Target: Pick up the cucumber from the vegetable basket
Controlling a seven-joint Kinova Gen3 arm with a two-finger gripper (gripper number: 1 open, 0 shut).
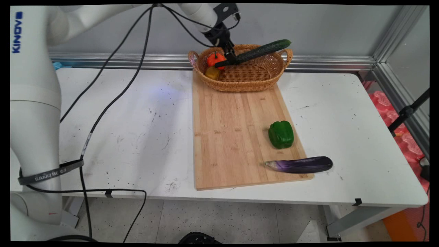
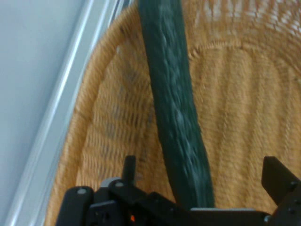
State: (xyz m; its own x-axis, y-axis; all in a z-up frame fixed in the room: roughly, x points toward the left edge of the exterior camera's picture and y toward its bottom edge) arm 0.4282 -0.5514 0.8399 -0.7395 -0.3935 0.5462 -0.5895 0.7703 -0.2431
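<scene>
On the white table [image 1: 137, 130], basket [image 1: 253, 84] holds cucumber [image 1: 264, 50], peppers beside.

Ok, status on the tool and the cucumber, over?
Tool over the wicker basket, cucumber between its fingers, far end above the rim. Orange pepper and yellow one inside at the tool's side. Grip open.

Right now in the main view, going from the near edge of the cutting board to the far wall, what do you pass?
Eggplant → green pepper → wicker basket.

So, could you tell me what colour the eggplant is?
The eggplant is dark purple, paler at its stem end; main view shows it best.
</scene>
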